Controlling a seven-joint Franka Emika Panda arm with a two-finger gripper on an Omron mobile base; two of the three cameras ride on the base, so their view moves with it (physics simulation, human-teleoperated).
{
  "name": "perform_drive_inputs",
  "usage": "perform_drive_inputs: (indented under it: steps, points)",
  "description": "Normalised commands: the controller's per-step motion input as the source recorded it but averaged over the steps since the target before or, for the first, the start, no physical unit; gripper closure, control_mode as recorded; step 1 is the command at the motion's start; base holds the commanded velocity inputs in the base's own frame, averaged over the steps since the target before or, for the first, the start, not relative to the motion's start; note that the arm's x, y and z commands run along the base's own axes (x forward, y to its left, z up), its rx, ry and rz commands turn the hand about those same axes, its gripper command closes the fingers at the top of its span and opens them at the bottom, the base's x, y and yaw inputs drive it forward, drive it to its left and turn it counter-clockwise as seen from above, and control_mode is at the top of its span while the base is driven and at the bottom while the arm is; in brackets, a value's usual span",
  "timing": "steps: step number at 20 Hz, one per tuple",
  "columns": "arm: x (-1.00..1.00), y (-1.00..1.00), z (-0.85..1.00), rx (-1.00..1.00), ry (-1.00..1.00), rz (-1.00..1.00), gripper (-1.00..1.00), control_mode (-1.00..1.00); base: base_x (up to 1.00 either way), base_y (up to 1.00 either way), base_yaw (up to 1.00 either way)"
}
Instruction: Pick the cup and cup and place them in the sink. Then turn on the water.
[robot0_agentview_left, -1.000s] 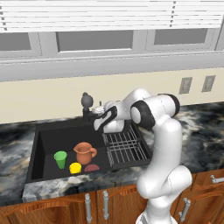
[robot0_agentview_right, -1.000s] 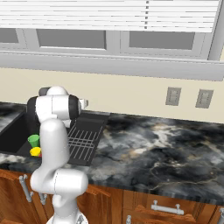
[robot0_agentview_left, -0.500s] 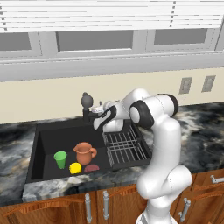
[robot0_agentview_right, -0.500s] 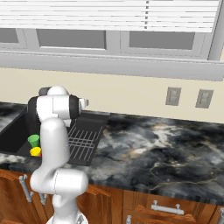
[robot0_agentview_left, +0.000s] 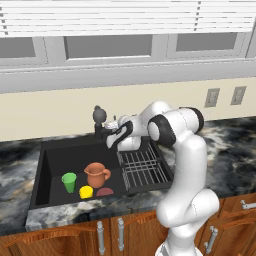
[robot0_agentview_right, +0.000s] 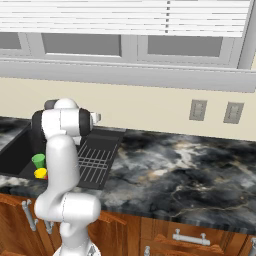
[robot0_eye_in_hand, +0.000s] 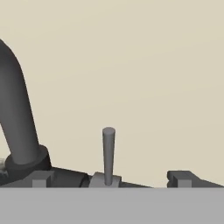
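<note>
The green cup (robot0_agentview_left: 69, 182) (robot0_agentview_right: 38, 160) stands upright on the floor of the black sink (robot0_agentview_left: 50, 157) (robot0_agentview_right: 12, 155). The yellow cup (robot0_agentview_left: 86, 192) (robot0_agentview_right: 41, 173) lies just to its right. My gripper (robot0_agentview_left: 109, 135) (robot0_eye_in_hand: 111, 179) is open and empty at the back rim of the sink, right beside the black faucet (robot0_agentview_left: 99, 120). In the hand view the faucet's curved spout (robot0_eye_in_hand: 17, 118) rises at the left. Its thin upright lever (robot0_eye_in_hand: 108, 151) stands between my fingertips (robot0_eye_in_hand: 39, 179). Water is not in view.
A terracotta-brown jug (robot0_agentview_left: 97, 175) stands in the basin right of the cups, with a small reddish thing (robot0_agentview_left: 105, 192) in front of it. The ribbed rack (robot0_agentview_left: 142, 167) (robot0_agentview_right: 95, 157) borders the basin on the right. Marble counter (robot0_agentview_right: 180, 170) stretches to the right below the wall.
</note>
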Motion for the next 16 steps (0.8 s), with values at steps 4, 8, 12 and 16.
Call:
perform_drive_inputs:
  steps: [4, 8, 12, 16]
  points:
    - [0.03, 0.0, 0.0, 0.0, 0.0, 0.0, -1.0, -1.0, 0.0, 0.0, 0.0]
    - [0.06, 0.0, 0.0, 0.0, -0.01, 0.0, -1.0, -1.0, 0.0, 0.0, 0.0]
    - [0.12, 0.0, 0.0, 0.0, 0.0, 0.0, -1.0, -1.0, 0.0, 0.0, 0.0]
    - [0.12, 0.0, 0.0, 0.0, 0.0, 0.0, -1.0, -1.0, 0.0, 0.0, 0.0]
